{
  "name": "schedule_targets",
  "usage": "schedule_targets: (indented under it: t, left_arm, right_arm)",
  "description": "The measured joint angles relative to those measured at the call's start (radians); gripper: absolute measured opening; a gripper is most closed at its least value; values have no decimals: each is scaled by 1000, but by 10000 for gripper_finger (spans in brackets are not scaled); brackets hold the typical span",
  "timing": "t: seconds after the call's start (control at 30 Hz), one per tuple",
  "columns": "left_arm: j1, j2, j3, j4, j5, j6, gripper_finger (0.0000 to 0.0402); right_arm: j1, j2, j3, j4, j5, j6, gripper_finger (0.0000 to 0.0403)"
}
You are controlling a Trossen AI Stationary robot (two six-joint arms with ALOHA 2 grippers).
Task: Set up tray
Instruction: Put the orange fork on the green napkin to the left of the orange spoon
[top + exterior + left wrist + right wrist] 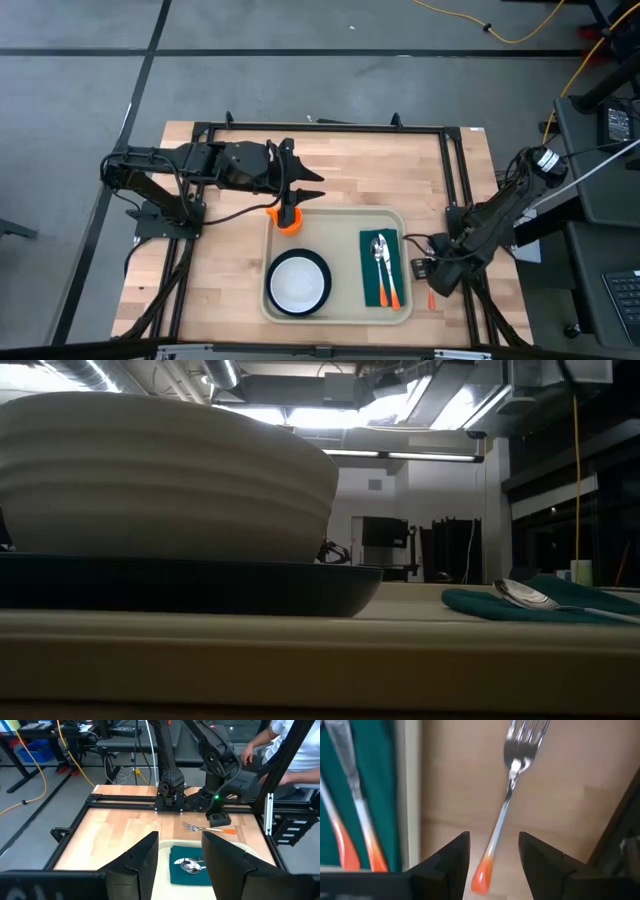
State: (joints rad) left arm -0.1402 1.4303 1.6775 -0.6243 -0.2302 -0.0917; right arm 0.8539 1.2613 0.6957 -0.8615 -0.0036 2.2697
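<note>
The beige tray [335,312] lies mid-table. On it are a white bowl [298,282] on a dark teal plate [322,292], and a green napkin [380,245] bearing a spoon [378,250] and an orange-handled knife. An orange cup [287,222] stands at the tray's far left corner, under my left gripper [316,187], which is open [181,865]. A fork [507,805] with an orange handle lies on the wood right of the tray. My right gripper [432,285] is open above it, with one finger on either side of the handle end [494,855]. My left gripper stands right over the orange cup, and its own body hides the cup's top. I cannot tell whether it touches the cup.
A black metal frame [320,127] runs along the table's far and side edges. A person sits beyond the table's right side [295,745]. Bare wood shows left of the tray [215,270] and between the tray and the far edge [380,170].
</note>
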Motion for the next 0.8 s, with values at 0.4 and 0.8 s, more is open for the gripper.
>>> schedule_targets:
  t: [0.4,0.8]
  left_arm:
    - [0,0,0,0,-11,-1,145]
    - [0,0,0,0,-12,-3,145]
  right_arm:
    - [-43,99,-83,186,0,-1,172]
    - [-45,97,-47,102,-43,-6,172]
